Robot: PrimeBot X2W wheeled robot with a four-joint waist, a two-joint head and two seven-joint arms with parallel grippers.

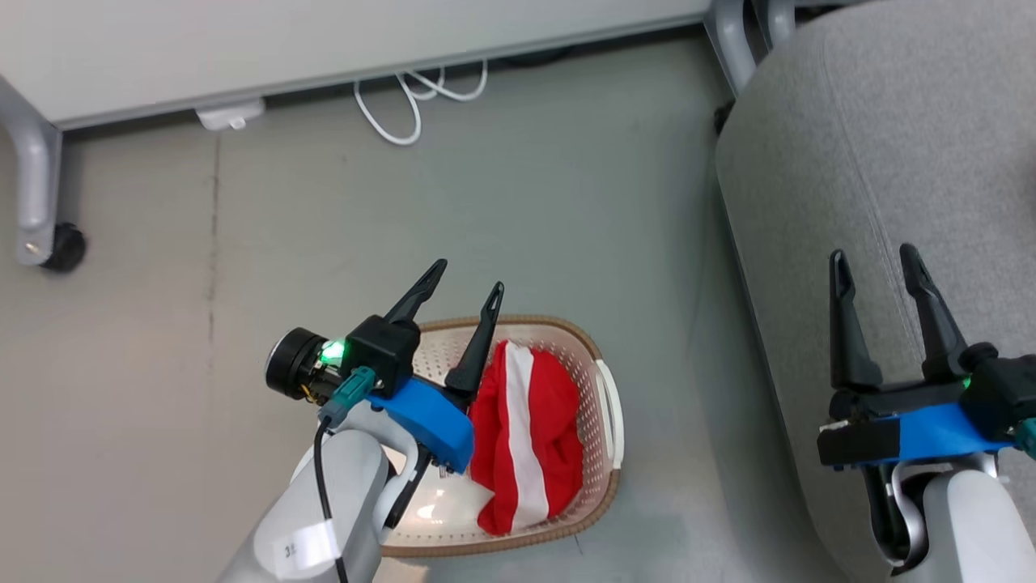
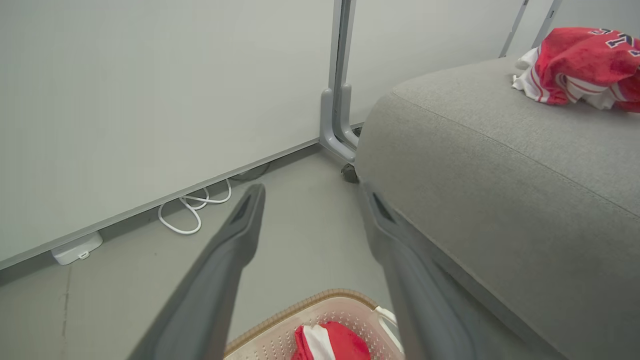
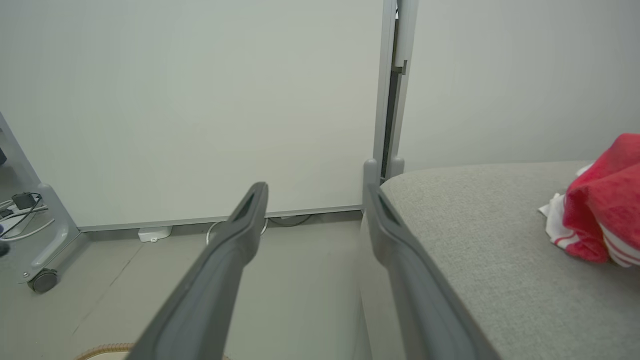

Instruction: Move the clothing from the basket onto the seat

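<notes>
A red garment with a broad white stripe [image 1: 526, 437] lies bunched in the white basket [image 1: 603, 356] on the floor; the left wrist view catches its top [image 2: 330, 342] inside the basket's rim [image 2: 320, 300]. My left gripper [image 1: 469, 279] hangs open above the basket's left side, with nothing between its fingers. The right gripper [image 1: 878, 259] stands open and empty over the left side of the grey seat [image 1: 882, 146]. More red and white clothing [image 2: 580, 65] lies on the seat [image 2: 500, 165], also seen in the right wrist view [image 3: 600, 205].
A white partition wall [image 1: 243, 40] stands behind, on grey legs with a black caster [image 1: 63, 247]. A white cable [image 1: 413, 101] and a small white box [image 1: 231, 116] lie along its base. Bare grey floor lies between basket and wall.
</notes>
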